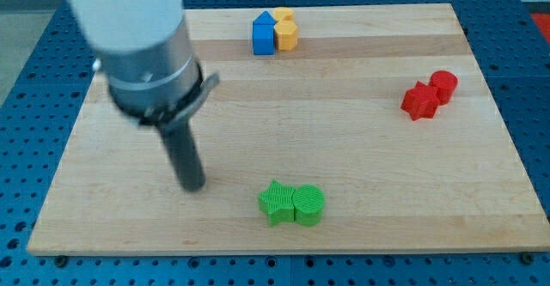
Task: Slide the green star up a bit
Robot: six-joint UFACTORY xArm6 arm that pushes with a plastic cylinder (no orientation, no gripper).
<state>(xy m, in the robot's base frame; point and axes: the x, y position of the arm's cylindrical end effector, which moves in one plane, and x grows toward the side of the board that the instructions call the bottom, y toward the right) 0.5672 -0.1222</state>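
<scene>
The green star point(275, 203) lies near the view's bottom middle of the wooden board point(369, 157). A green round block point(308, 204) touches its right side. My tip point(192, 184) stands on the board to the left of the green star and slightly higher in the view, about a hand's width away and apart from it. The rod rises to a large grey and white arm body point(142, 37) at the view's top left.
A blue block point(263, 33) with two yellow blocks point(286, 34) against its right side sits at the view's top middle. A red star-like block point(420, 100) and a red round block point(443, 85) touch at the view's right.
</scene>
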